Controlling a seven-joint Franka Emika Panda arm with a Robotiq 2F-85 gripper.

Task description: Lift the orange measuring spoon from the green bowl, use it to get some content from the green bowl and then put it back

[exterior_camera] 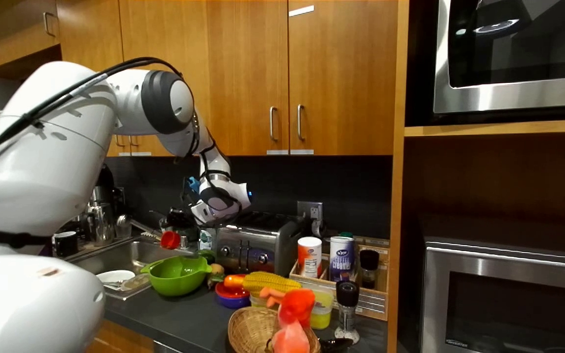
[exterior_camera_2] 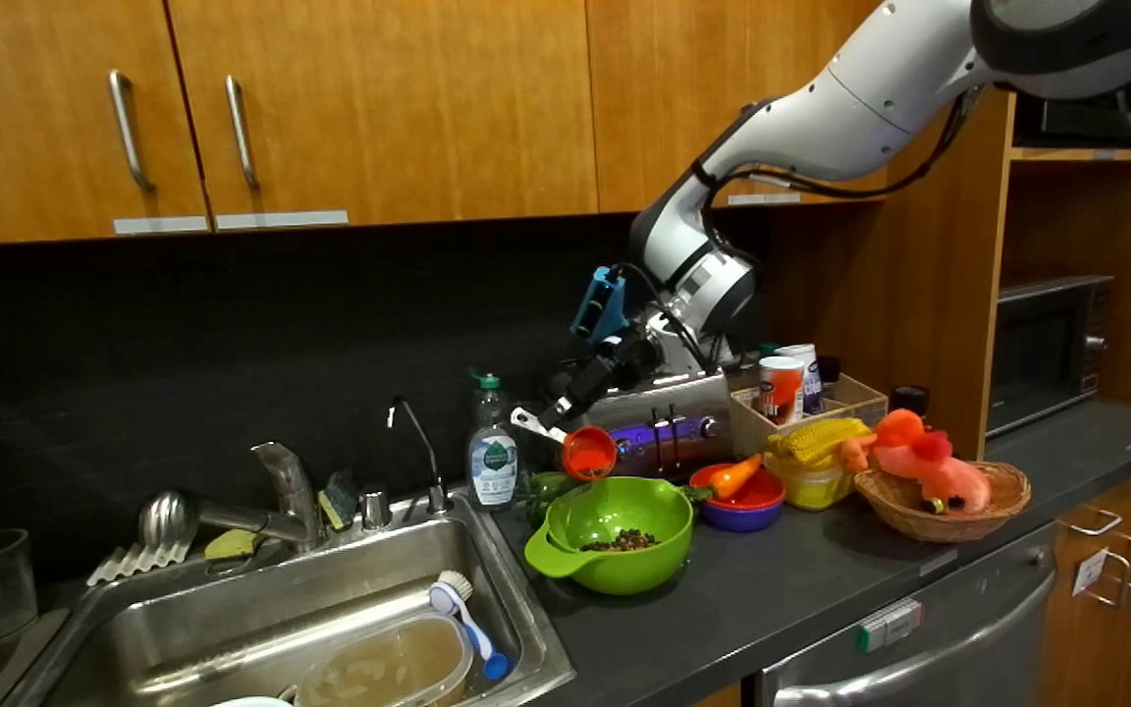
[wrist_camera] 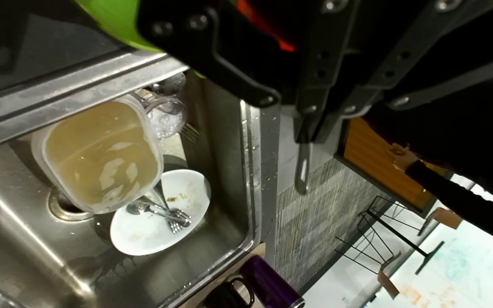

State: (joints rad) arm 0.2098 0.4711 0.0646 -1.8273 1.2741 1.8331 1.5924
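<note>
Above the bowl [exterior_camera_2: 624, 574], toward the side of the sink [exterior_camera_2: 516, 589]: the spoon [exterior_camera_2: 588, 455], tilted, mouth turned sideways. Held by its handle [exterior_camera_2: 539, 428], with the gripper [exterior_camera_2: 557, 412] clamped firmly on it and the handle's end jutting out past the grip in the wrist view (rather blurred there). Apart from the bowl's rim, to judge by an exterior view of the spoon [exterior_camera: 169, 240].

Lifting: done. Scooping: probably done too, going by a few dark specks [exterior_camera_2: 593, 472] low in the spoon (too small to be sure of). On the bowl's floor, the contents [exterior_camera_2: 624, 540], small and dark. Most likely step in hand, then: tipping a scoopful back, or else, less likely, lining up for a dip.

Next, as a judgement: shift the spoon over the middle of the bowl, tip fully to empty, then lower the spoon in and let go only once supported. Tip slowly; otherwise at risk of scattering contents over the rim onto the counter [exterior_camera_2: 791, 565], or of letting the slim handle twist in the grip.
</note>
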